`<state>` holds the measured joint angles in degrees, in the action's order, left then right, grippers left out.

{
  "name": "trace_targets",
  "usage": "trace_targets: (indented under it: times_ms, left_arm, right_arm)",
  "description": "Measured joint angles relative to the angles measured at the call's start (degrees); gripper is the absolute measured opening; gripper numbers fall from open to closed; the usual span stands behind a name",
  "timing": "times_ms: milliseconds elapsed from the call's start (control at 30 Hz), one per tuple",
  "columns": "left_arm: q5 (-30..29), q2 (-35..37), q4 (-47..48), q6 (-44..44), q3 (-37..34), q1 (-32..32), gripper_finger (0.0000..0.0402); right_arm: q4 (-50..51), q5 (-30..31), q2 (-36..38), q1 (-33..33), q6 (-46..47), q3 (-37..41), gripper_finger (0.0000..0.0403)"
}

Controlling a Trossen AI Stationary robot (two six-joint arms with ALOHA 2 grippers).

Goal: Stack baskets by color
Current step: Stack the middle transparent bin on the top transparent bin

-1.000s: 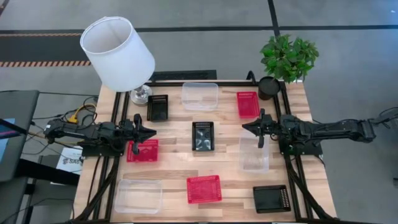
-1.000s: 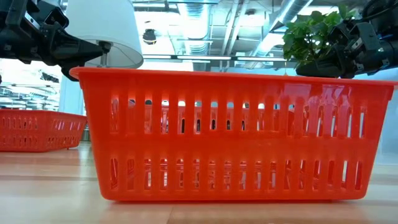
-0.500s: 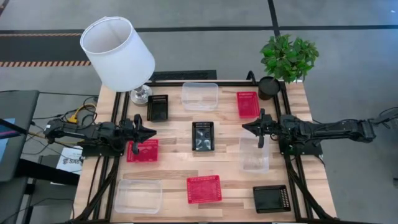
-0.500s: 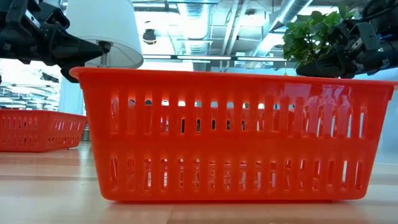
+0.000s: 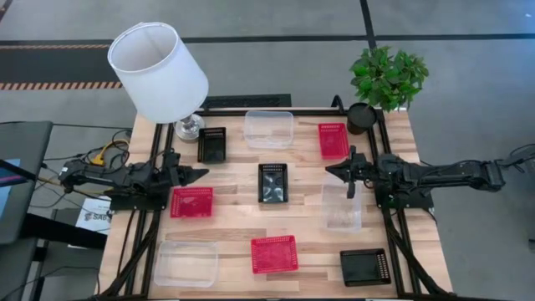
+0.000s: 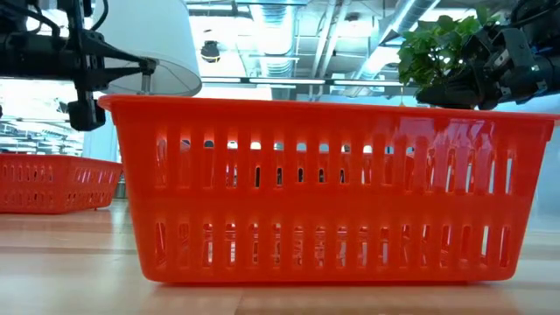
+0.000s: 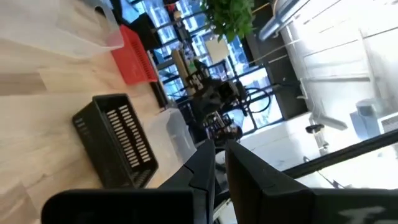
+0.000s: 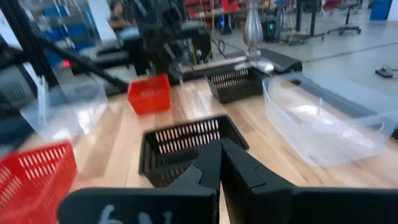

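Wooden table (image 5: 234, 226), grey floor (image 5: 276, 58), white lamp (image 5: 159, 71)

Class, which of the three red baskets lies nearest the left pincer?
The red basket at the table's left side, just beside the left pincer; the other two lie farther off.

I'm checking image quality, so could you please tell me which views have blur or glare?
High view: sharp, evenly lit. Low view: red basket fills the frame, bright windows glare behind it. Right wrist view: red basket at the edge smeared. Left wrist view: bright, washed-out background.
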<state>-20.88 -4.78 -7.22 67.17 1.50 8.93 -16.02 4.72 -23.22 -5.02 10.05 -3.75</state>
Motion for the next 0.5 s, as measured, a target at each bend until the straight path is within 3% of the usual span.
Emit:
trace_targets:
  times_ms: [100, 233, 367, 500]
  left_arm:
    - [0.4, 0.0, -0.7, -1.9, 0.0, 0.0, 0.0025]
    - [3.5, -0.2, -6.3, -10.8, 0.1, 0.0, 0.0024]
    - [3.2, -2.0, -13.5, -27.0, 0.9, 0.0, 0.0013]
    - [0.6, -5.8, -10.0, -40.2, 6.0, 0.0, 0.0002]
  right_arm:
    - [-3.6, -0.5, 0.0, 0.0, 3.4, 0.0, 0.0033]
    - [-2.1, -1.1, -1.0, -0.2, 6.4, -3.6, 0.0033]
    - [7.5, -0.3, -6.6, 0.7, 5.1, -11.2, 0.0033]
    - [23.5, 0.2, -14.1, 2.1, 8.7, -23.3, 0.0033]
